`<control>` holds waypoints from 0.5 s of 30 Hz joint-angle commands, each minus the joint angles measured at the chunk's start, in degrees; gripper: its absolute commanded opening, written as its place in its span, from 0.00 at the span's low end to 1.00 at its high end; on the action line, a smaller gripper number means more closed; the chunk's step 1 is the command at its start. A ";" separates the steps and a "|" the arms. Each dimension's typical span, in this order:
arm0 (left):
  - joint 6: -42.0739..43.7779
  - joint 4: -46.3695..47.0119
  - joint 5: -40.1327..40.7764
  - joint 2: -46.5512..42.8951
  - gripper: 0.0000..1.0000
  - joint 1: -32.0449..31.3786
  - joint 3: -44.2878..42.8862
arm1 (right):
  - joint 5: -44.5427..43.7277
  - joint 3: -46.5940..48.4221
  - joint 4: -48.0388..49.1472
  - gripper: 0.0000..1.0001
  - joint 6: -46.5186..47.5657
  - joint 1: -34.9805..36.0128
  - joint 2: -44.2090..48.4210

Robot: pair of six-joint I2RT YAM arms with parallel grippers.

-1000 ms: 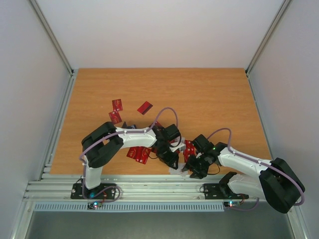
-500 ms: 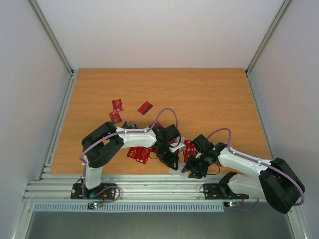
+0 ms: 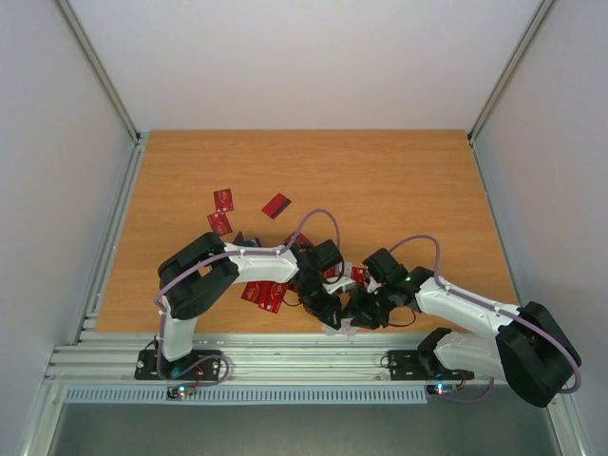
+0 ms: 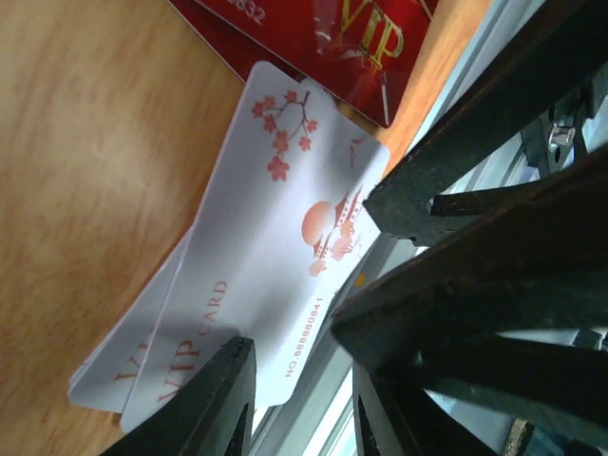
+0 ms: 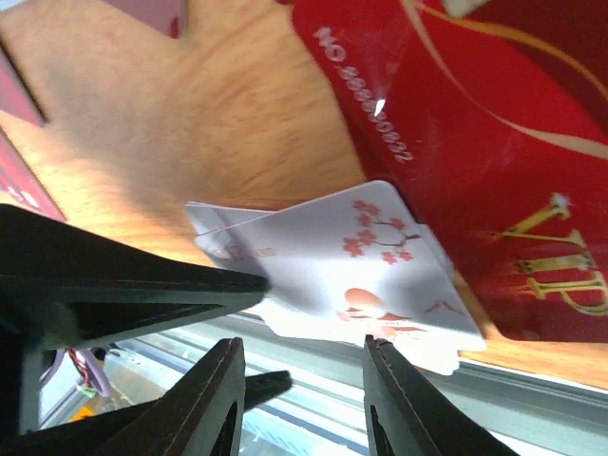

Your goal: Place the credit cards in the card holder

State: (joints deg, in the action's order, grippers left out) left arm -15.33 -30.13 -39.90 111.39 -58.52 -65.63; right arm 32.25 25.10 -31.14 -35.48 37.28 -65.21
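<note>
At the near edge of the table (image 3: 408, 190), the right gripper (image 5: 302, 350) had slid leftward in the last second. It now faced the left gripper (image 4: 296, 366) across the white credit cards (image 4: 275, 256), two stacked and overhanging the lip. Both grippers' jaws stood apart, clasping nothing, and the left's straddled the top card's corner. This closing-in suggested a shared attempt to lift that card. Just behind, the red credit cards (image 3: 266, 294) lay unmoved, with more farther out. The card holder (image 3: 237, 237) seemed to be the dark shape behind the left forearm, and whether it held any cards could not be told.
</note>
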 commanded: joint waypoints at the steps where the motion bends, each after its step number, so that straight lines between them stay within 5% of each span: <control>1: 1.69 1.09 -2.49 2.54 0.31 -0.36 1.47 | 1.07 2.17 1.48 0.35 2.73 -0.11 0.28; 15: 1.07 -3.13 1.70 -5.47 0.35 -0.36 0.92 | -1.62 4.76 -13.27 0.36 5.09 -0.01 4.70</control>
State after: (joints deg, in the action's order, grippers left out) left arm -14.70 -30.94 -41.58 109.67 -58.59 -63.72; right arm 30.70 29.74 -40.32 -30.50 37.21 -62.76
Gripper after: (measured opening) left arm 0.327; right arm 0.354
